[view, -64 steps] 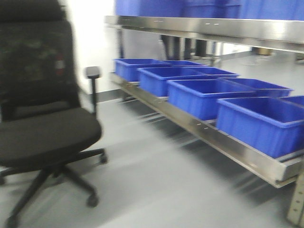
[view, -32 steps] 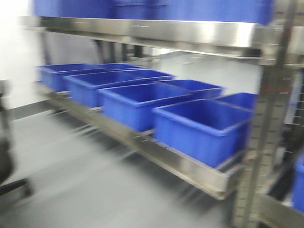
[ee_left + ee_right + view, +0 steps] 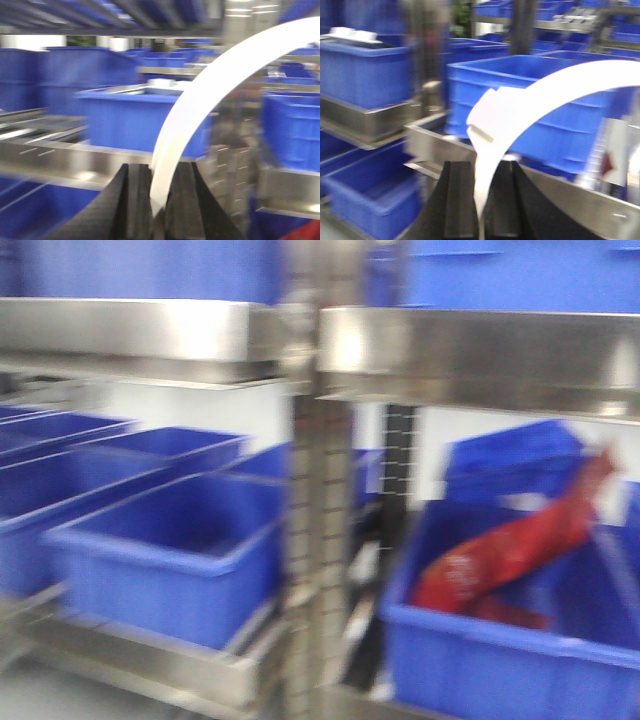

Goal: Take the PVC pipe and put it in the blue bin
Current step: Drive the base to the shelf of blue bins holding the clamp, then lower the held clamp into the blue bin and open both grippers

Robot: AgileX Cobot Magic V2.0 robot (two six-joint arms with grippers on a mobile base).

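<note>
— While the left claw (image 3: 159, 170) is clamping the PVC pipe (image 3: 200, 95) at its lower end, what should I be watching?

— The free end. The pipe is arching up and off to the right out of the closed black jaws. It is reaching well beyond the claw, and I am judging that it will flex and swing. The right claw (image 3: 480, 167) is doing much the same, closed on a second PVC pipe (image 3: 545, 90) whose flat tab (image 3: 487, 117) is showing just above the jaws. I am not making out any hole in the tab, because the view is too smeared.

— Which bin am I aiming for?

— The front view is showing a blue bin (image 3: 170, 580) left of the rack upright (image 3: 315, 540). A second bin (image 3: 480, 670) on the right is holding a red thing (image 3: 510, 545). I cannot tell which one is meant.

— And the approach?

— All three views are smearing, so I am guessing the base is travelling. I am advising you to let it settle before reaching. Then be squeezing firmly through the carry and bringing the arc in under the steel shelf (image 3: 480, 350) without clipping it. Be opening the claw only once the pipe is hanging inside the bin's walls.
</note>
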